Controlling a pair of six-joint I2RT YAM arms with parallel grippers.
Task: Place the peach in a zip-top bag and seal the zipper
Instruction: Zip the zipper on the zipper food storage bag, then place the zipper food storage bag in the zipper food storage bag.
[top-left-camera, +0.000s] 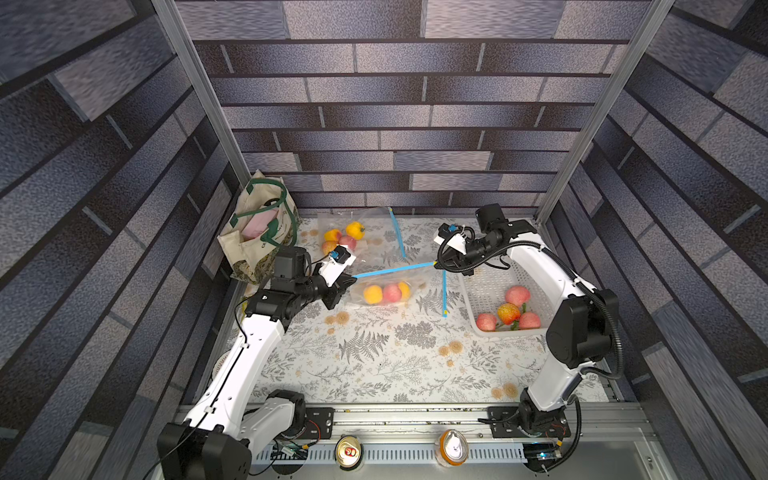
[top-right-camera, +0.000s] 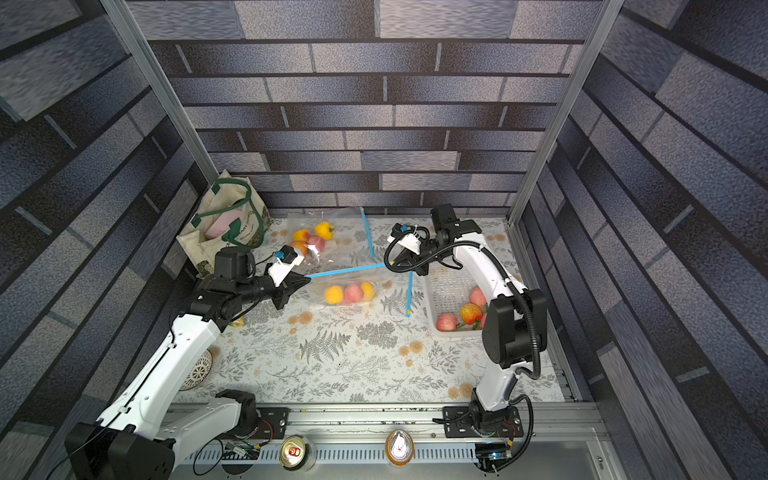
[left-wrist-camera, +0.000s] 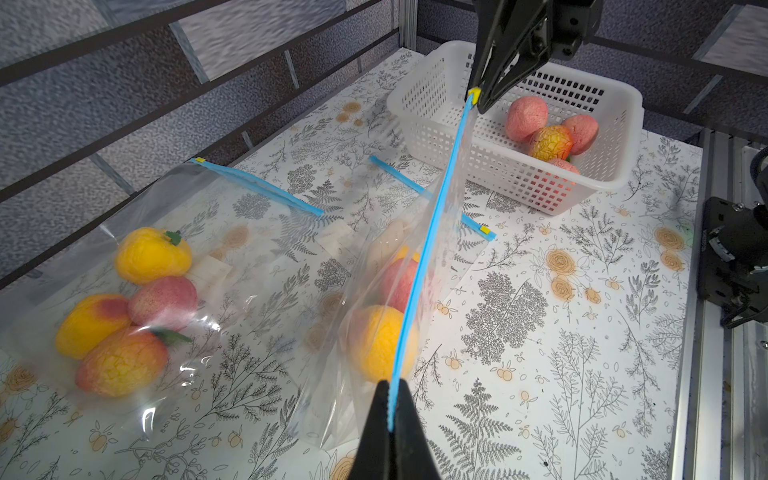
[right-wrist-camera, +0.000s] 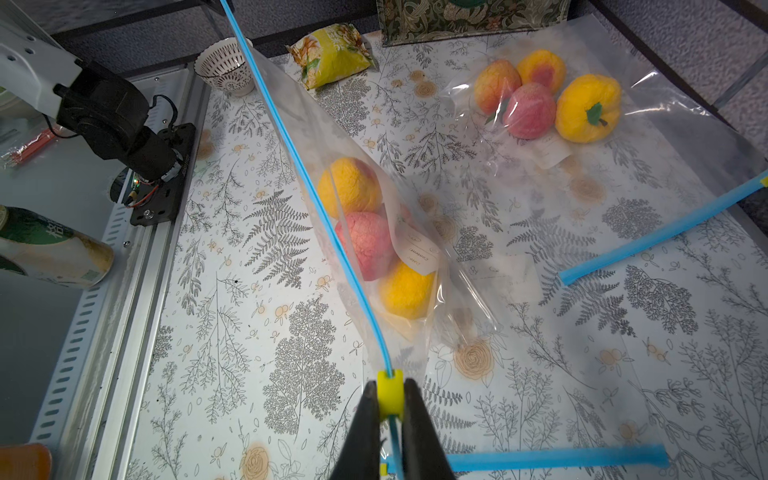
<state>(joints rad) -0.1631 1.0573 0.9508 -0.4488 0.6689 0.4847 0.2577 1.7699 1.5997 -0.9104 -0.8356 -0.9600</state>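
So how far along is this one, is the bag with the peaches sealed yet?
Done: three fruits sit inside the held bag, and its blue zipper looks closed into one line along its length. In hand: the left gripper pinches one end, the right gripper clasps the yellow slider at the other end. Left: release and set the bag down; peaches lie in the basket.

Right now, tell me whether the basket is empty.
No, the basket holds several peaches.
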